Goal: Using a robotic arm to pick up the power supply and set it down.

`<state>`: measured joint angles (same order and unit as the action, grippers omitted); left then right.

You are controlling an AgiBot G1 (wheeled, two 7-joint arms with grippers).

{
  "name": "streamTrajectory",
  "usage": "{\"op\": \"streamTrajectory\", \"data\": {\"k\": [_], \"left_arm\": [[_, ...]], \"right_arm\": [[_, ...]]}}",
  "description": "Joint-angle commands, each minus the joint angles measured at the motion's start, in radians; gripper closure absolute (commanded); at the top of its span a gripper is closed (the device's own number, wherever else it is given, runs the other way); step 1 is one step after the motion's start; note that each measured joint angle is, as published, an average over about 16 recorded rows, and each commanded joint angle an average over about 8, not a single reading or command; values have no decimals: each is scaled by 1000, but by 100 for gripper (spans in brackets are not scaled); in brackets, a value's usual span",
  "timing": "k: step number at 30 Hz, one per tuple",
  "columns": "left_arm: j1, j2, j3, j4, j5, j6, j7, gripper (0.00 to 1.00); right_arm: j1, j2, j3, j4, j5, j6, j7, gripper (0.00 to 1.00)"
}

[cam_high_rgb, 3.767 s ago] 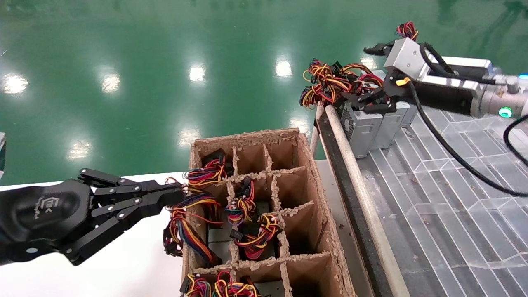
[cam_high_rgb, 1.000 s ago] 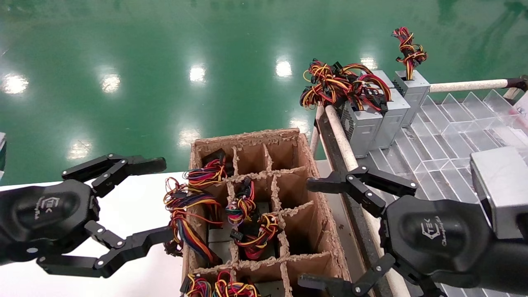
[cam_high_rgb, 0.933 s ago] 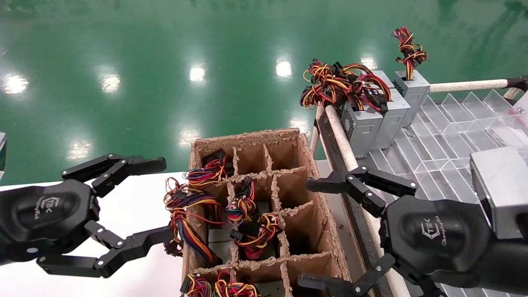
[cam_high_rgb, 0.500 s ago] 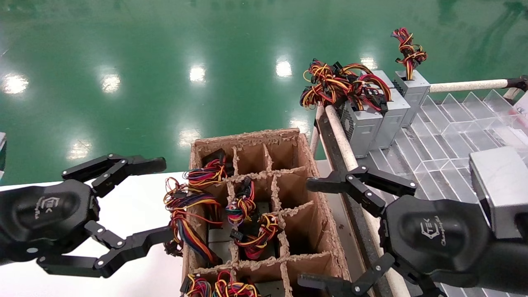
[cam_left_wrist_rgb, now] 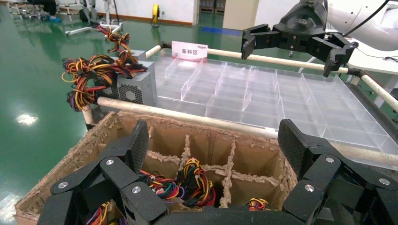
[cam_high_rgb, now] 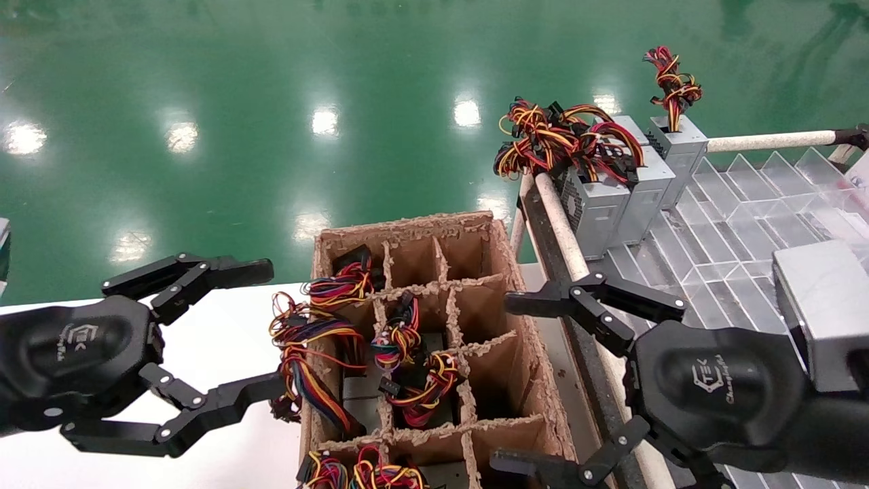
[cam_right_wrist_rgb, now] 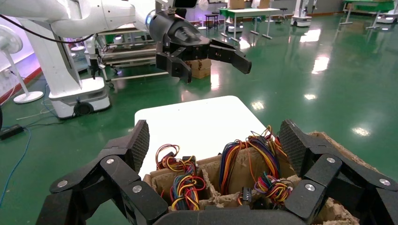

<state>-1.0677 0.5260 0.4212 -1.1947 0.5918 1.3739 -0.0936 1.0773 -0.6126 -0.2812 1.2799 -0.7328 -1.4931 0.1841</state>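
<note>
- Your right gripper (cam_high_rgb: 506, 384) hangs over the right edge of the cardboard box (cam_high_rgb: 523, 319), its fingers spread wide with nothing between them.
- Your left gripper (cam_high_rgb: 268, 333) sits at the box's left side over the white table (cam_high_rgb: 224, 326), also spread wide and empty; its lower finger lies just beside the loose wires (cam_high_rgb: 305, 360) spilling over the box wall.
- The power supply (cam_high_rgb: 679, 156) named in the task stands upright on the clear tray (cam_high_rgb: 747, 224), at the far end near the rail, with its slim wire bunch (cam_high_rgb: 672, 81) pointing up. It is the last in a row of three grey units, just beside its neighbour (cam_high_rgb: 645, 197), and no gripper touches it.
- Judging by that, the set-down looks finished for this unit, and you are between cycles, poised over the box for another pick.
- More units sit down in the box cells, showing mostly as tangled wires; the cells nearest your right gripper look empty.
- A next pick would call for shifting a gripper over a filled cell, coming straight down between the dividers, and closing on the metal body, not the wires.
- Watch the frayed dividers and the loops of wire: either could snag a finger or drag a neighbouring unit up with the one you lift.
</note>
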Motion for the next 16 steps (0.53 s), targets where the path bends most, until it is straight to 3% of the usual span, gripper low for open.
{"op": "streamTrajectory", "data": {"k": [1,16], "left_arm": [[0,0,0,0,0,0,0,0],[0,0,0,0,0,0,0,0]], "right_arm": [[0,0,0,0,0,0,0,0],[0,0,0,0,0,0,0,0]]}}
